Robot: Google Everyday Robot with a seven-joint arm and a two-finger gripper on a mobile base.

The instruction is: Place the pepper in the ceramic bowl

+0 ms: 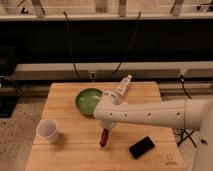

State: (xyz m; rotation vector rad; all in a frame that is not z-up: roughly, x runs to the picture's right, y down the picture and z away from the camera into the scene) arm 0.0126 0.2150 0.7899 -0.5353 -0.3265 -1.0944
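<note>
Bare bench (70, 155) lies left of the claw (104, 133); phone (142, 147) sits right, near the front edge. Claw grasps the pepper (103, 141), upright directly beneath; ceramic bowl (86, 101) behind-left.

White cup (47, 130), black phone (142, 147), wooden table (65, 105)

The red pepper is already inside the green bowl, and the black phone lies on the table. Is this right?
Not quite. In the camera view the pepper is outside the ceramic bowl, below the claw, over the table between cup and phone. The phone does lie on the table.
</note>
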